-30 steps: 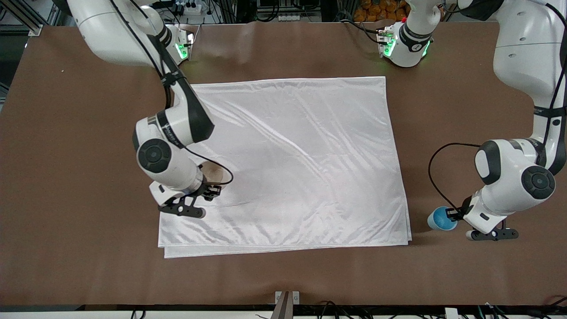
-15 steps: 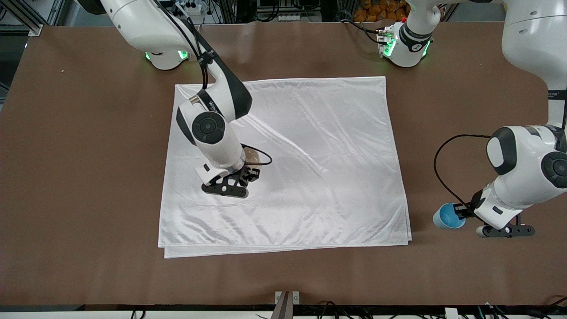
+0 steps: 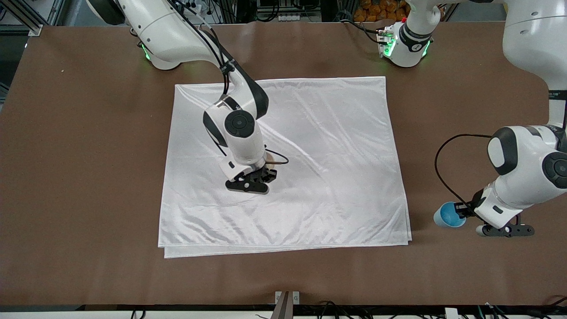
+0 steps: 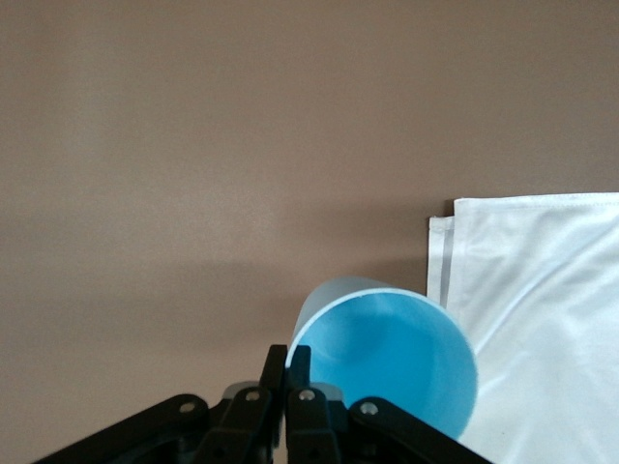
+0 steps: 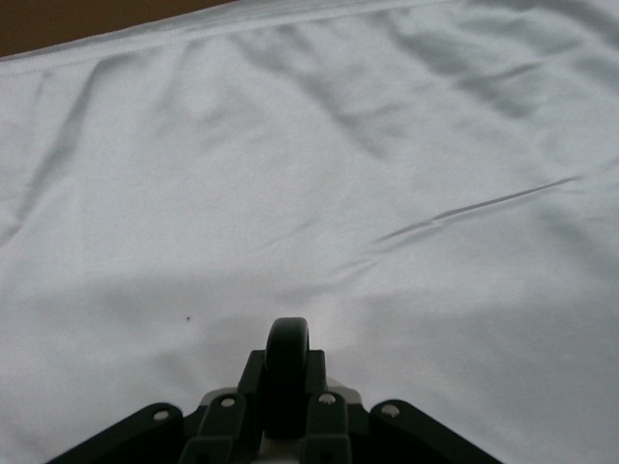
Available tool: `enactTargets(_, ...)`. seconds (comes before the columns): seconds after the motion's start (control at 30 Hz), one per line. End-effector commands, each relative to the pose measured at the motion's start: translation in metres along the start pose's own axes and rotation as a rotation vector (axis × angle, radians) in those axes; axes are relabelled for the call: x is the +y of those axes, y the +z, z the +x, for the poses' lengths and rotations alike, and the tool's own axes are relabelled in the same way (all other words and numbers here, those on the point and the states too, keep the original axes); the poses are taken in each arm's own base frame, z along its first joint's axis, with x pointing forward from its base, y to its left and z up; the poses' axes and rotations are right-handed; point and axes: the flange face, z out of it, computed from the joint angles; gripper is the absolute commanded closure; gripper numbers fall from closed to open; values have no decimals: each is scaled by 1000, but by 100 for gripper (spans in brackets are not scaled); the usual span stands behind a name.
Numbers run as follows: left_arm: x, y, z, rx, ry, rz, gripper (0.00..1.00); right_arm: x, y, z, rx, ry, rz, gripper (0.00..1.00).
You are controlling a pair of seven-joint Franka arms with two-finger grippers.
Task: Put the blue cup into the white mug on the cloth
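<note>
The cloth (image 3: 332, 155) lies spread in the middle of the table. My right gripper (image 3: 265, 172) is over the cloth's middle, shut on the black loop handle (image 5: 287, 353) of the white mug. Only a sliver of the mug's rim (image 3: 271, 156) shows under the wrist. My left gripper (image 3: 465, 212) is over bare table at the left arm's end, just off the cloth's corner (image 4: 464, 217). It is shut on the rim of the blue cup (image 3: 448, 215), one finger inside and one outside. The blue cup (image 4: 387, 358) is tilted, its mouth toward the wrist camera.
The brown table (image 3: 88, 155) is bare around the cloth. The arm bases with green lights (image 3: 405, 44) stand along the edge farthest from the front camera. A black cable (image 3: 443, 168) loops from the left wrist.
My right arm has carried the mug from the cloth's edge at the right arm's end to its middle. My left gripper with the blue cup rose a little, then held still.
</note>
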Motion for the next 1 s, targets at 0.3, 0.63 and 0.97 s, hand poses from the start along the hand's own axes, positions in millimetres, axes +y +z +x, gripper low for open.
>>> enactTargets(0.3, 13, -25, 1, 27, 30, -10, 100, -19, 42, -22, 45, 13, -20, 100)
enactTargets(0.63, 42, -57, 0, 51, 64, -41, 100, -17, 42, -19, 44, 27, -16, 30)
enactTargets(0.97, 66, -74, -3, 56, 84, -64, 100, -26, 21, -9, 68, 109, 11, 11)
